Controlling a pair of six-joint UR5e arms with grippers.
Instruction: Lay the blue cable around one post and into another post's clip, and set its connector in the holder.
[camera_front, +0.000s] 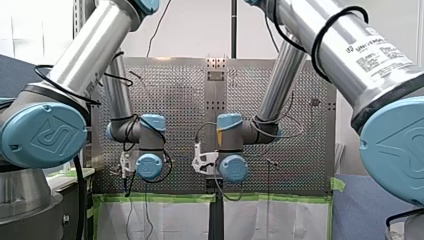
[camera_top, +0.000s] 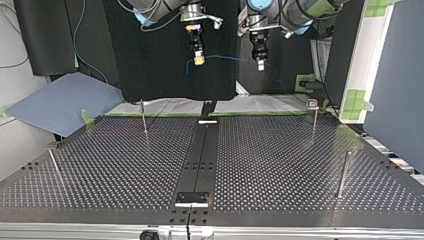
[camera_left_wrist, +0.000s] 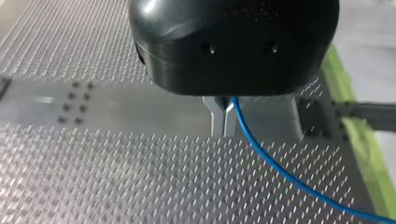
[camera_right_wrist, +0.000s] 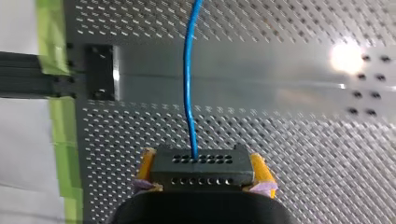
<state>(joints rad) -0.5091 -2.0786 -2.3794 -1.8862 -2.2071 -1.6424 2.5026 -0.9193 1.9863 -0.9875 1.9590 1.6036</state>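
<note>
A perforated metal table (camera_top: 280, 170) with four thin upright posts (camera_top: 143, 116) lies beneath two robot arms. In the top view both grippers hang in the air above its far edge. The blue cable (camera_top: 225, 56) runs in a shallow arc from one gripper to the other, high over the table and well apart from the posts. The right gripper (camera_top: 199, 60) has its yellow pads (camera_right_wrist: 259, 169) clenched on the black connector (camera_right_wrist: 201, 168) at the cable's end. From the connector's face the cable leads straight ahead of the fingers. The left gripper (camera_top: 260, 64) has its metal fingers (camera_left_wrist: 218, 119) pressed together and appears to pinch the cable, which emerges right at them and trails away below.
</note>
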